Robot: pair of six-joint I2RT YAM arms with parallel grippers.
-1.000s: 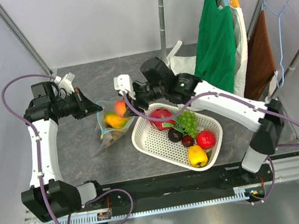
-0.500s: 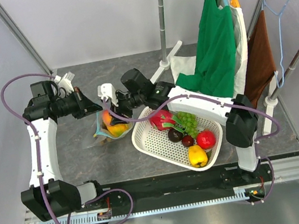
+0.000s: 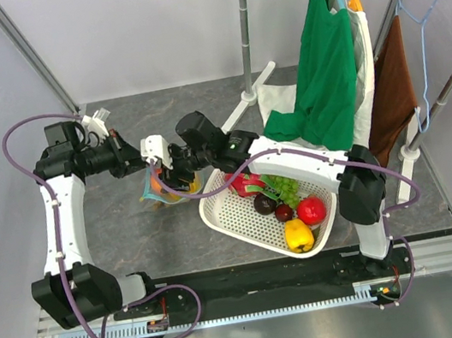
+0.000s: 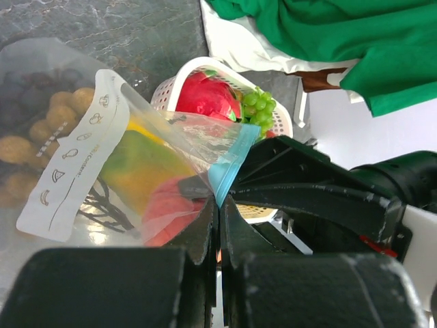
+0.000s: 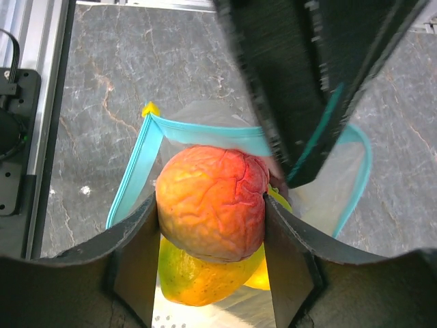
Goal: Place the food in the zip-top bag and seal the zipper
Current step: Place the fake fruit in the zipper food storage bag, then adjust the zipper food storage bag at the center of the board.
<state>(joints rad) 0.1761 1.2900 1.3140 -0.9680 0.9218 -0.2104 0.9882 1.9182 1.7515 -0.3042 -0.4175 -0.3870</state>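
Observation:
The clear zip-top bag (image 3: 157, 193) lies on the table left of the basket, mouth held up. My left gripper (image 3: 132, 160) is shut on the bag's teal zipper (image 4: 231, 164) at a corner of the mouth. My right gripper (image 3: 167, 177) is shut on the orange peach (image 5: 212, 201) and holds it in the open mouth, between the two teal zipper strips (image 5: 134, 174). A yellow-orange mango (image 5: 194, 283) lies in the bag under the peach. The brown berry cluster (image 4: 41, 130) shows through the plastic deeper inside.
A white perforated basket (image 3: 234, 217) right of the bag holds a red fruit (image 3: 245, 181), green grapes (image 3: 282, 182), a red apple (image 3: 311, 209), a yellow pepper (image 3: 298, 235) and dark plums. A clothes rack with a green garment (image 3: 326, 65) stands at the back right.
My right arm has moved a little at the bag's mouth, carrying the peach down into it. My left gripper has kept its hold on the bag's edge.

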